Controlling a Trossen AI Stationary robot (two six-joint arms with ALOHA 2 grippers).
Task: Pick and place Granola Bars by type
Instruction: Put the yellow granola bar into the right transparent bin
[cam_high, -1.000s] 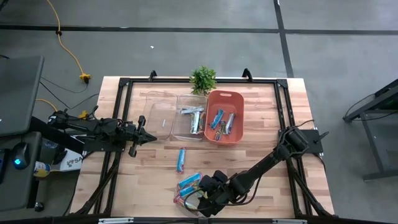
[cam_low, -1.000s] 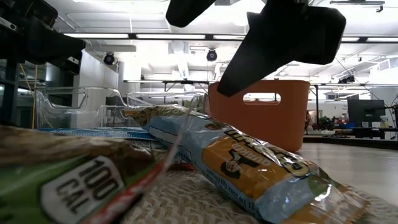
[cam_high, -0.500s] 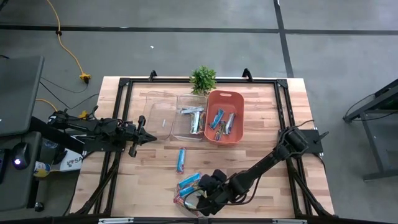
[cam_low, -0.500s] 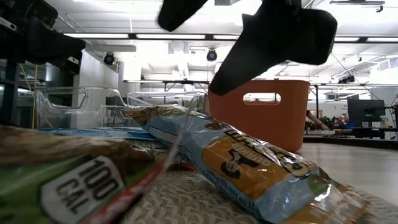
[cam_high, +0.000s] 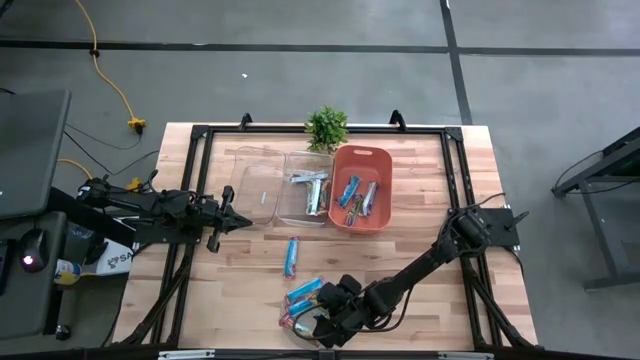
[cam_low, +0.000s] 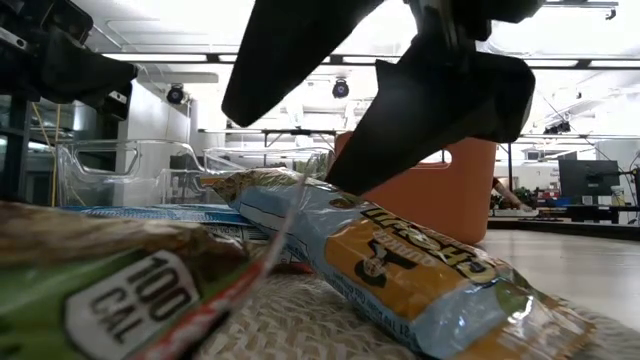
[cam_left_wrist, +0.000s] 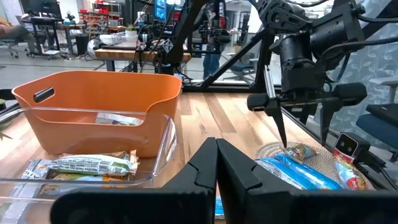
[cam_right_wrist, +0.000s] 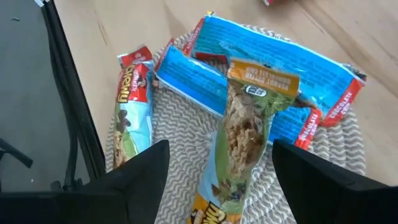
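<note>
A round woven mat (cam_high: 322, 331) at the table's near edge carries several granola bars: blue ones (cam_right_wrist: 261, 81), a green-and-red one (cam_right_wrist: 132, 106) and a light-blue-and-gold oat bar (cam_right_wrist: 244, 134) lying on top of them. My right gripper (cam_right_wrist: 230, 180) is open just above the mat, pointing down, with one finger on each side of the oat bar (cam_low: 400, 260). Another blue bar (cam_high: 291, 256) lies on the bare table. My left gripper (cam_high: 240, 221) is shut and waits over the table's left part, beside the clear bins.
Along the far side stand an empty clear bin (cam_high: 258, 185), a clear bin (cam_high: 308, 192) with silver-white bars and an orange bin (cam_high: 362, 190) with blue bars. A small plant (cam_high: 326, 127) sits behind them. A black frame (cam_high: 200, 140) runs round the table.
My right gripper has come down toward the bars on the mat, staying open; in the low view its fingers now reach to the level of the oat bar. The bars have not moved.
</note>
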